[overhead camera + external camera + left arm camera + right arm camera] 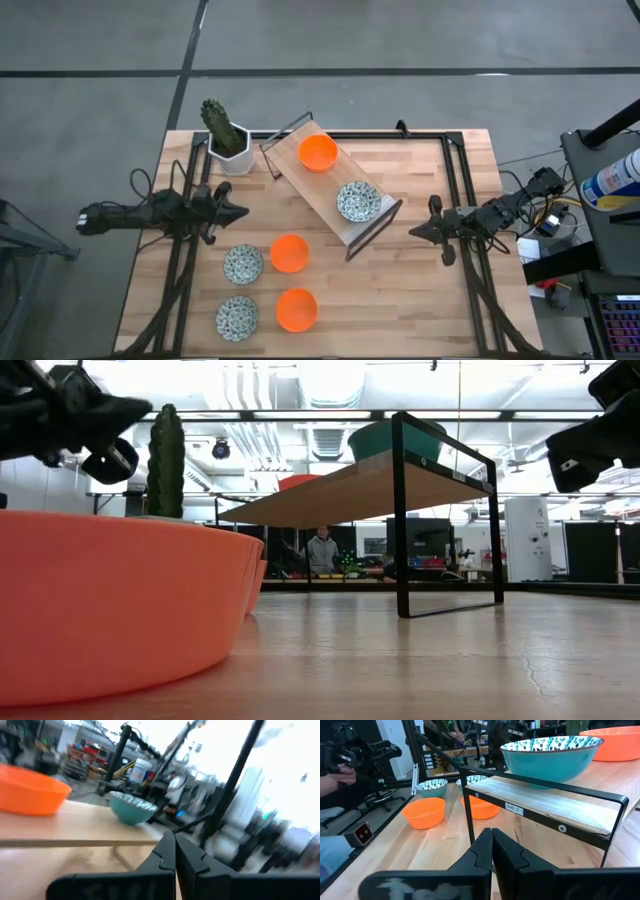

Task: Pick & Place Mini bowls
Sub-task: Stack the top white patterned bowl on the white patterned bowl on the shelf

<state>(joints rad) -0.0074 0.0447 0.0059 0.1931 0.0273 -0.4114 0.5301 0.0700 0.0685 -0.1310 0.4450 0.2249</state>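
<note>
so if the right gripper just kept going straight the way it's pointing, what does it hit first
Most likely the black frame of the small shelf: the right gripper, fingers shut, points at its near corner post, below the board carrying the patterned bowl. Depth is hard to judge, so it might slip under the board instead.

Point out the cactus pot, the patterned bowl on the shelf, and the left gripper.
cactus pot [233,155]: high view, on its white hexagonal wall.
patterned bowl on the shelf [357,201]: high view, on its inside.
left gripper [238,212]: high view, at its shut fingertips.
</note>
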